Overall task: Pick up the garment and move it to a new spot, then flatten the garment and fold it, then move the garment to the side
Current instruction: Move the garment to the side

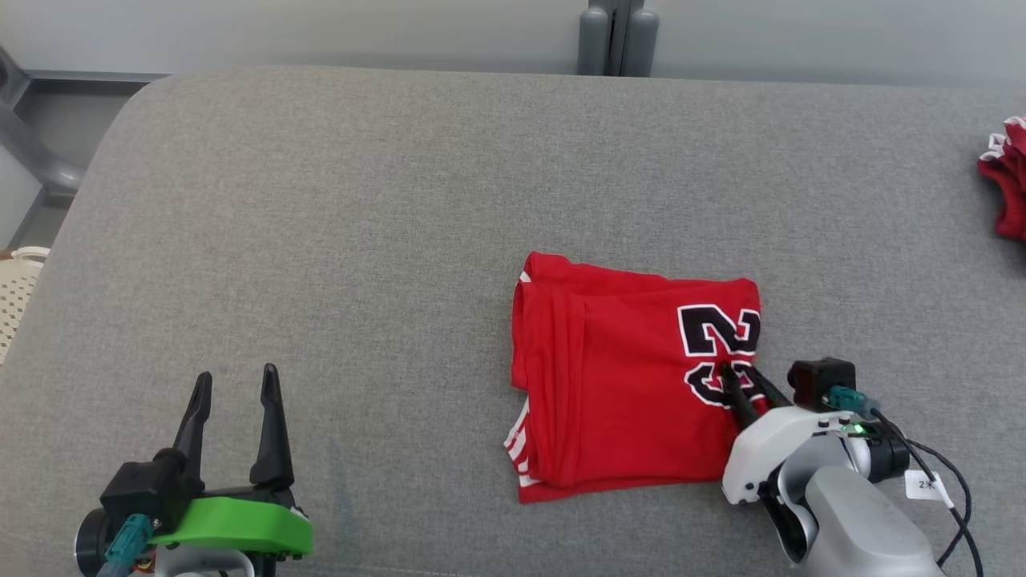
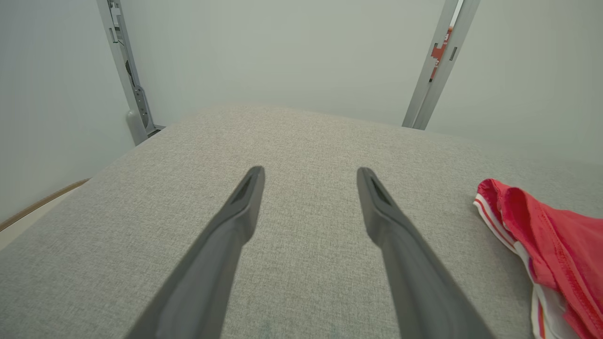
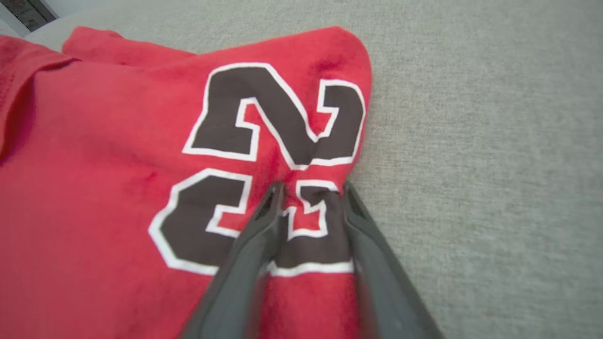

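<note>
1. The garment (image 1: pixel 625 377) lies folded on the grey worktop (image 1: pixel 401 200), right of centre and towards the near edge.
2. The right gripper (image 1: pixel 739 370) sits at the garment's right edge, over the number. Its jaws are partway closed with a ridge of cloth between them. We cannot tell whether the hold is firm.
3. The left gripper (image 1: pixel 237 373) stands wide open and empty by the near left corner.
4. Risk: we judge the pinch may catch only the top layer, so a lift would peel the fold open.
5. Risk: a sideways drag could bunch the layers, or reach the other red cloth (image 1: pixel 1008 180) at the right edge.
6. Containers: a pale perforated basket (image 1: pixel 16 296) stands beyond the left edge. Its contents are hidden.
</note>
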